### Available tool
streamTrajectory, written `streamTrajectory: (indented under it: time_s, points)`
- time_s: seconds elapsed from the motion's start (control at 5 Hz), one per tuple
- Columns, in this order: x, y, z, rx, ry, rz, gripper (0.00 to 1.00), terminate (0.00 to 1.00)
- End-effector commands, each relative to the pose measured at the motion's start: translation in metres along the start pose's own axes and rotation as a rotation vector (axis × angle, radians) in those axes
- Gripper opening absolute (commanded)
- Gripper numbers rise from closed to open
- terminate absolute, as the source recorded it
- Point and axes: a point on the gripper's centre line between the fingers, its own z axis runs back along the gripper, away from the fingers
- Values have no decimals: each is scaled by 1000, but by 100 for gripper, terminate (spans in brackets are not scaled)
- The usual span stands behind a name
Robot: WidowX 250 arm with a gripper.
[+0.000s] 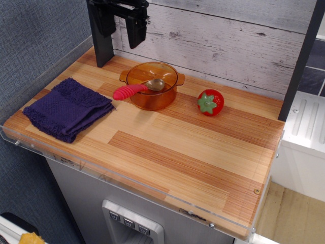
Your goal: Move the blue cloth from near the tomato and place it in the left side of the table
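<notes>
The blue cloth (68, 108) lies folded flat at the left end of the table (193, 152), near the front left corner. The tomato (210, 102) stands at the back, right of centre, well apart from the cloth. My gripper (122, 34) hangs high at the back left, in front of the wall and above the area left of the pot. Its jaws stand apart and hold nothing. It is far above and behind the cloth.
An orange transparent pot (152, 84) stands between cloth and tomato, with a red-handled spoon (129, 91) resting in it. A dark post (100, 46) rises at the back left and another (299, 61) at the right. A white plank wall backs the table.
</notes>
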Motion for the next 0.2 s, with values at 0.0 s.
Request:
streamTrajectory:
  time_s: [0.0]
  points:
    - [-6,-2,16,18,-42,-2,100,100]
